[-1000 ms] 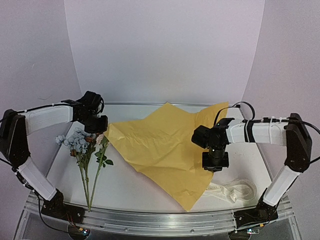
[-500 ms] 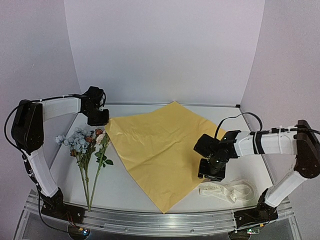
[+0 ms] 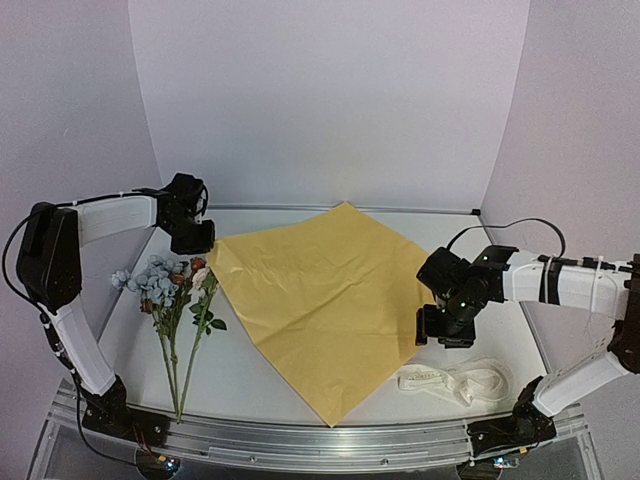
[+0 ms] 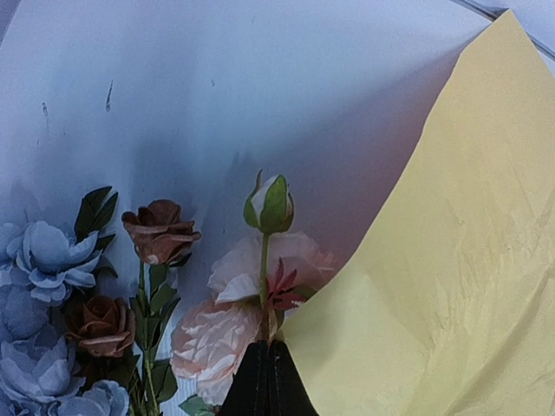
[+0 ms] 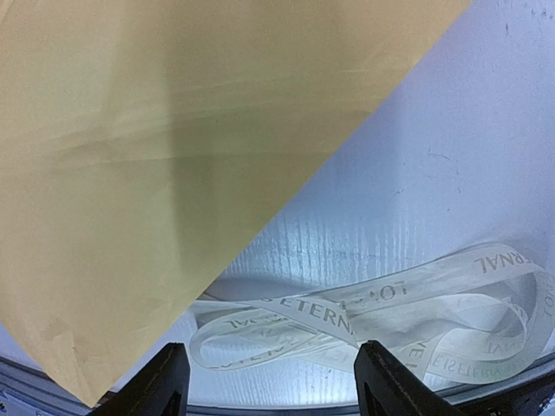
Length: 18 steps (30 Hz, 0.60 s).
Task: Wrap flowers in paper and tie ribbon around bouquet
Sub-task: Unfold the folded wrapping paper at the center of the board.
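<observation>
**Closed left fingers (image 4: 260, 392), spread right fingers (image 5: 165, 386)**

The orange-yellow paper sheet (image 3: 320, 300) lies flat mid-frame on the white tabletop (image 3: 250, 372). The left pair sits at its left corner, beside pale blue flowers (image 3: 160, 285). The right pair hangs empty near the cream ribbon (image 3: 462, 382).

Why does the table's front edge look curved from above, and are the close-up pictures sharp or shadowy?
Top external: the wide lens bows the table along its front rail; light is soft and even. Left wrist: flowers fairly sharp, paper throws a soft shadow on the table. Right wrist: a darker band crosses the paper; ribbon lettering is readable.
</observation>
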Each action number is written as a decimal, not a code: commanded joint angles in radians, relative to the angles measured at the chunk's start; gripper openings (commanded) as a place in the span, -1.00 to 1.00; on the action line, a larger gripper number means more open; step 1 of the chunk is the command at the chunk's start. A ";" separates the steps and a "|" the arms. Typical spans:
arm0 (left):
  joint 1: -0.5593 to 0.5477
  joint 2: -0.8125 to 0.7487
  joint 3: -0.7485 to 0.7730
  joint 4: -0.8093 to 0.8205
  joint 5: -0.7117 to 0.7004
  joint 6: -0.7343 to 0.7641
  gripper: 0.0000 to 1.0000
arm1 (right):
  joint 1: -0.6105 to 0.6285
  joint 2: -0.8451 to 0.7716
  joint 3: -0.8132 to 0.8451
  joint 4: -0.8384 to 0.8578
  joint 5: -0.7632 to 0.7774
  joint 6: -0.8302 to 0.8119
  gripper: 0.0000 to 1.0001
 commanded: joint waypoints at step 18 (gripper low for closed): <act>-0.032 -0.569 -0.401 -0.154 -0.208 -0.469 0.99 | -0.086 0.306 0.288 0.036 -0.190 -0.140 0.63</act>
